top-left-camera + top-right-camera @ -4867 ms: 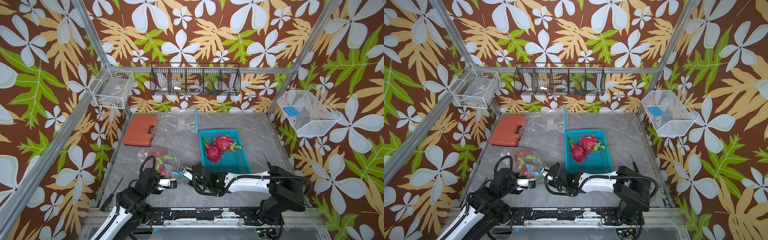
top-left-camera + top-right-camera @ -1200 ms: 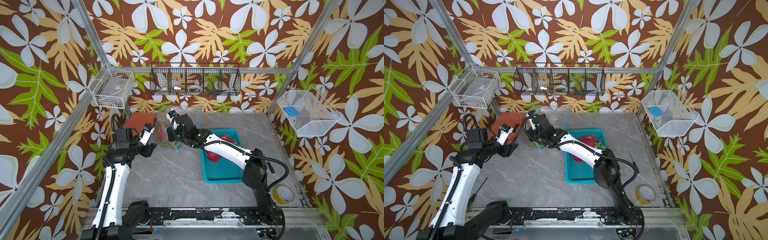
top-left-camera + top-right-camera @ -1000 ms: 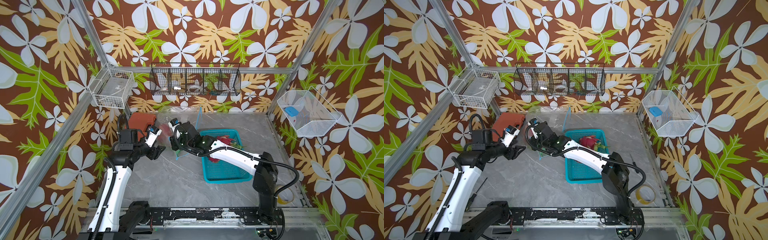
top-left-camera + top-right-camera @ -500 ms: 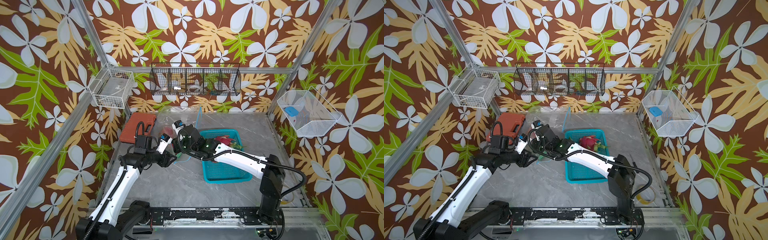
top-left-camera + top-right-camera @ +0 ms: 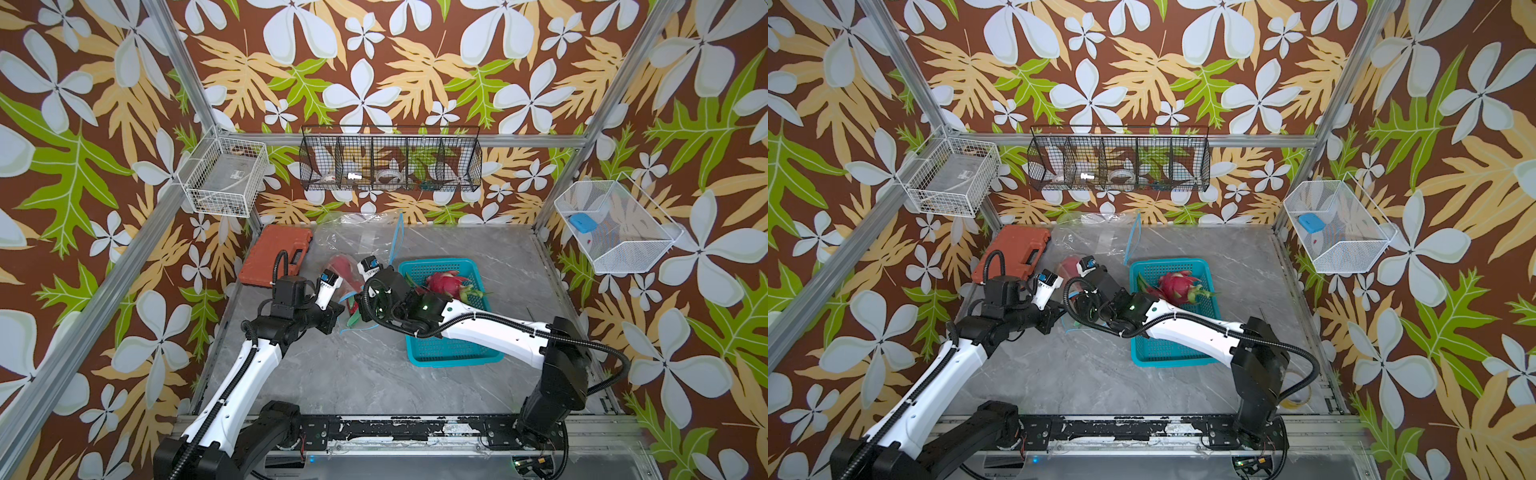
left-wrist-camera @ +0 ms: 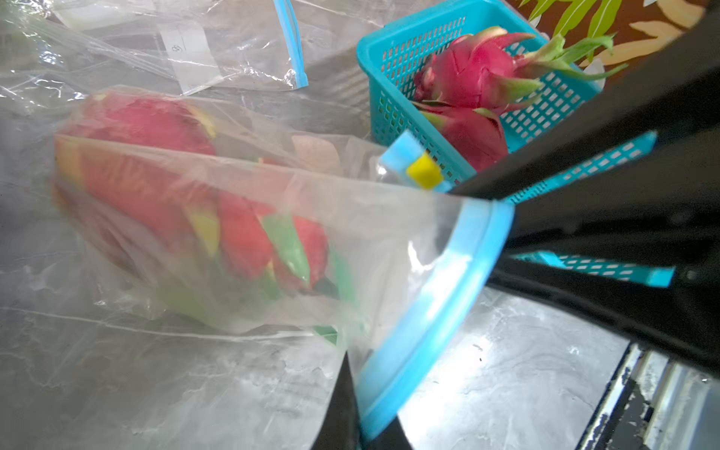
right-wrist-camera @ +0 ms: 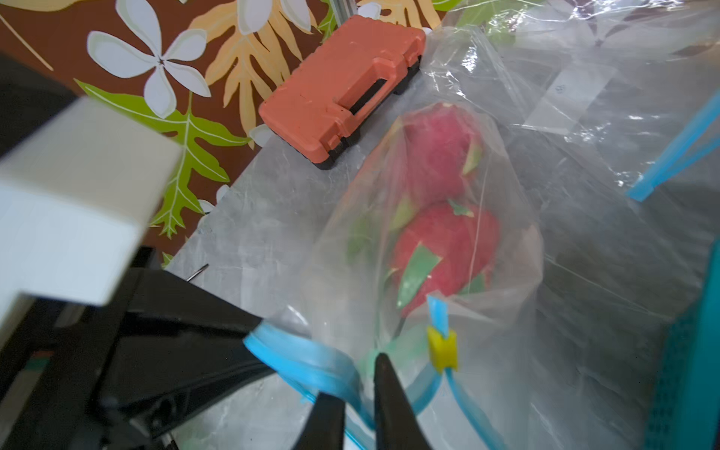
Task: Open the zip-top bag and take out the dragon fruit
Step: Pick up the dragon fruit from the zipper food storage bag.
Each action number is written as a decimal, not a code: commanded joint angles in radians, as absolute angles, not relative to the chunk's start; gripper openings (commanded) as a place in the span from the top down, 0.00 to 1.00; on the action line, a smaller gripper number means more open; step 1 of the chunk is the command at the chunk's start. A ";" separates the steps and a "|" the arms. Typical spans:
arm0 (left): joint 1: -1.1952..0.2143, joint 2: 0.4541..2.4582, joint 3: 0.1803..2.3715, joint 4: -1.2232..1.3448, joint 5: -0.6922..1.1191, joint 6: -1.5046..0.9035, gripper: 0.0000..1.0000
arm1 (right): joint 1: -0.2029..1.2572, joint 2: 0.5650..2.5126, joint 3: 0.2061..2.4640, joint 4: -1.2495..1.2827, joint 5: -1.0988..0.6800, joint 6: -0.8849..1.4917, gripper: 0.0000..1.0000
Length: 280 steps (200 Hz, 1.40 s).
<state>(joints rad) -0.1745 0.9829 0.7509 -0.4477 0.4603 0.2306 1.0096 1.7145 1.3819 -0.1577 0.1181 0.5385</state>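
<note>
My left claw point(image 7: 249, 350) is pressed together on the blue zip strip point(image 6: 436, 311) of a clear zip-top bag point(image 6: 241, 218), pinching one end of the bag's mouth. My right claw point(image 7: 360, 413) sits at the same strip, just beside the left one, its two dark fingers point(image 7: 393, 405) a little apart with the blue strip running between them; whether they truly clamp it I cannot tell. A small yellow slider point(image 7: 441, 348) rides on the strip near my right claw.

Inside the bag lie two dragon fruit point(image 7: 444, 249), magenta with green scales, resting on the grey marbled tabletop point(image 5: 353, 374). In both top views the bag sits between the orange tool case point(image 5: 276, 253) and the turquoise basket point(image 5: 1173, 357). Two more dragon fruit point(image 6: 475, 70) lie in that basket. A second clear bag point(image 5: 361, 232), flat, lies toward the back wall.
</note>
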 commanded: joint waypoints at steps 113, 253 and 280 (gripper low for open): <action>-0.272 1.132 0.867 -0.471 0.519 0.287 1.00 | 1.142 1.466 1.000 0.178 0.198 0.748 0.74; -0.272 1.056 0.761 -0.498 0.497 0.348 1.00 | 1.067 1.961 1.262 0.154 0.202 1.009 0.66; -0.272 1.049 0.768 -0.506 0.484 0.356 1.00 | 1.052 1.973 1.229 0.220 0.192 1.012 0.67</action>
<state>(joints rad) -0.2714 1.0565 0.7616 -0.5098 0.4793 0.3378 1.0603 1.9671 1.2484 0.1421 0.2077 0.9947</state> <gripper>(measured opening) 0.050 0.329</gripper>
